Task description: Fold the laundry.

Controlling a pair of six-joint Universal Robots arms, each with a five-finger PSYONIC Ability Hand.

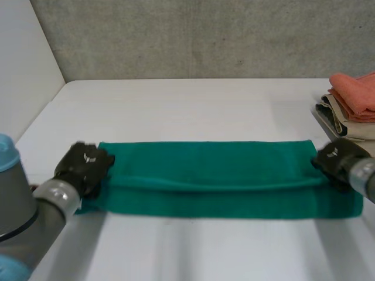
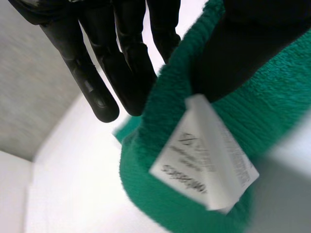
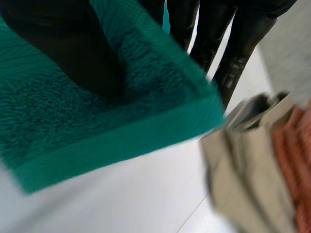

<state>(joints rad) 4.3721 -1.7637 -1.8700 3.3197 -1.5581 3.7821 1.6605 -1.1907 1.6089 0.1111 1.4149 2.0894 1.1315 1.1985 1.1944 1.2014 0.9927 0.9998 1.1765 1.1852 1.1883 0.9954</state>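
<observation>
You are folding the green towel (image 1: 217,175) lengthwise across the lower middle of the frame, its held edge raised above the white table (image 1: 176,105). Your left hand (image 1: 85,167) pinches its left end, with the thumb on top beside the white care label (image 2: 204,155) and the fingers (image 2: 97,73) on the cloth's other side. Your right hand (image 1: 334,158) pinches the right end's corner the same way. At the right edge, a folded salmon towel (image 1: 357,93) sits on a beige cloth (image 1: 340,120).

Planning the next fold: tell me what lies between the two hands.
In the head view, only the green towel spans the stretch, from the left hand pinching one short end to the right hand pinching the other.
</observation>
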